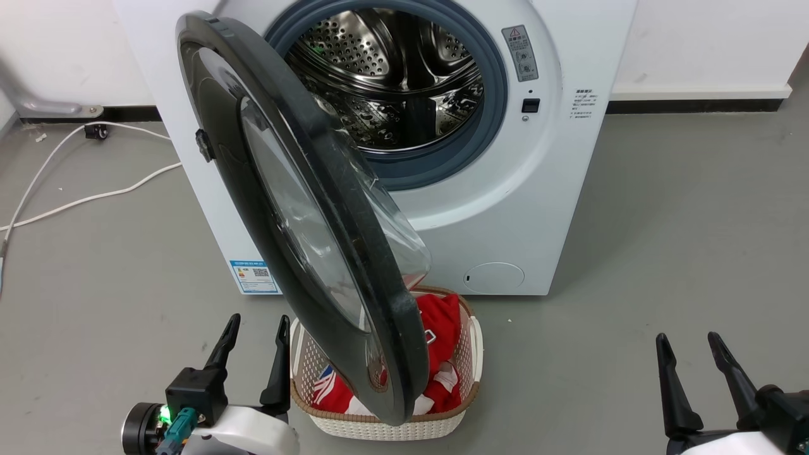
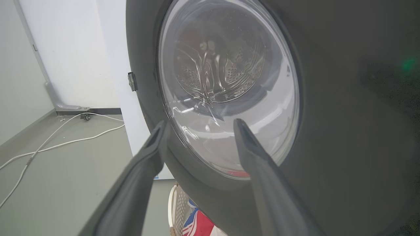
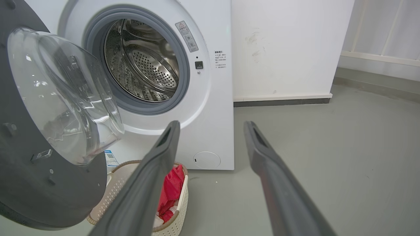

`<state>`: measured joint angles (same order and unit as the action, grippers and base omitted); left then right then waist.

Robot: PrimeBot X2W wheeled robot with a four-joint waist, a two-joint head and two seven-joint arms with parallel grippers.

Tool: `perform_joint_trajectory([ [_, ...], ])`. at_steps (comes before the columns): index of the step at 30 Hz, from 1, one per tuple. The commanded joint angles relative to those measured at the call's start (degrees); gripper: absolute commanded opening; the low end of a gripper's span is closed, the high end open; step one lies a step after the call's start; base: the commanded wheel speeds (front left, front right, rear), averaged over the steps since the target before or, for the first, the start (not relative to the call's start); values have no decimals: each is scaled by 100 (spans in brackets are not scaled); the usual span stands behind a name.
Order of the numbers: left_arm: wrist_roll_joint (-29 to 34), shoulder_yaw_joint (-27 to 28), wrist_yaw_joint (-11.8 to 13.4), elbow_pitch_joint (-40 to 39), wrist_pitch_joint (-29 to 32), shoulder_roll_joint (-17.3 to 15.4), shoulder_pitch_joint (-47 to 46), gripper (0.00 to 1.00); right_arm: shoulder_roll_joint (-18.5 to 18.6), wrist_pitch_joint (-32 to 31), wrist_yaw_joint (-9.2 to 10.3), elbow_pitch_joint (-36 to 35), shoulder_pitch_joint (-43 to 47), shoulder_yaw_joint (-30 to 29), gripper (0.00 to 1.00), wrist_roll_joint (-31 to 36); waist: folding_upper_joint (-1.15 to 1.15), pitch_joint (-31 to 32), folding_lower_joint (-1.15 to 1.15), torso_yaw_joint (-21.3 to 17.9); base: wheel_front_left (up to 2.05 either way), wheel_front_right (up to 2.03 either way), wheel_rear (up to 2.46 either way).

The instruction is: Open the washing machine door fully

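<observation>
Head view: your door [image 1: 341, 240] stands upright and half open. It swings out from the left side of the washer [image 1: 505, 208], edge toward you, above the basket [image 1: 471, 341] of red clothes [image 1: 442, 322]. The left gripper [image 1: 258, 322] and right gripper [image 1: 687, 338] are both spread wide.

Left wrist view: the door's outer face is just ahead of the fingers [image 2: 242, 137].

Right wrist view: the door's glass bowl [image 3: 65, 98] faces the drum [image 3: 144, 62].

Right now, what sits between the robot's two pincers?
In the head view, a basket of red clothes with the open door hanging over it, then bare floor.
</observation>
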<state>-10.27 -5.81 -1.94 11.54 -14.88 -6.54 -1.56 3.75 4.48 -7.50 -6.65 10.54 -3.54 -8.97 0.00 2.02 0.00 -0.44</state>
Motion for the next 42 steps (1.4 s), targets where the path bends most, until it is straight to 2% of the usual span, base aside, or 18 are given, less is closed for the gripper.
perform_joint_trajectory([
  [1, -21, -22, 19, 6, 4, -27, 23, 100, -27, -15, 1, -39, 31, 13, 100, 32, 0, -6, 0, 4, 0, 0, 0],
  [4, -51, -39, 14, 24, 59, -40, 46, 100, -42, -11, 1, -54, 30, 27, 100, 53, 0, -12, 0, 8, 0, 0, 0],
  [6, -59, -55, 1, 22, 98, -47, 61, 35, -51, -13, 1, -64, 26, 37, 100, 64, 0, -15, 0, 5, 0, 0, 0],
  [7, -72, -62, -7, 22, 113, -52, 66, 6, -55, -14, 1, -65, 21, 44, 100, 75, 0, -16, 0, 4, 0, 0, 0],
  [8, -85, -67, -11, 15, 132, -59, 68, 0, -58, -12, 1, -65, 16, 53, 100, 79, 0, -17, 0, 4, 0, 0, 0],
  [16, -34, -61, 115, -172, 135, -89, -42, 0, -77, -4, 1, -64, 14, 78, 100, 115, 0, -2, 0, 46, 0, 0, 0],
  [24, -69, 135, 390, -1336, 188, -90, -687, 0, -90, 3, 1, -37, -24, 78, 100, 139, 0, 9, 0, 193, 0, 0, 0],
  [29, -51, 112, 452, -2172, 184, -58, -1083, 0, -93, 16, 1, -19, -35, 90, 100, 112, 0, 23, 0, 238, 0, 0, 0],
  [32, -12, -39, 420, -2633, 276, -22, -1284, 0, -94, 8, 1, 5, -46, 84, 100, 53, 0, 31, 0, 257, 0, 0, 0],
  [36, 14, -451, 240, -3105, 494, 25, -1466, 0, -94, 15, 1, 34, -65, 79, 100, 42, 0, 40, 0, 272, 0, 0, 0],
  [42, -153, -1373, -90, -3365, 1026, 145, -1344, 0, -94, 0, 1, 58, -98, 66, 100, 44, 0, 68, 0, 270, 0, 0, 0],
])
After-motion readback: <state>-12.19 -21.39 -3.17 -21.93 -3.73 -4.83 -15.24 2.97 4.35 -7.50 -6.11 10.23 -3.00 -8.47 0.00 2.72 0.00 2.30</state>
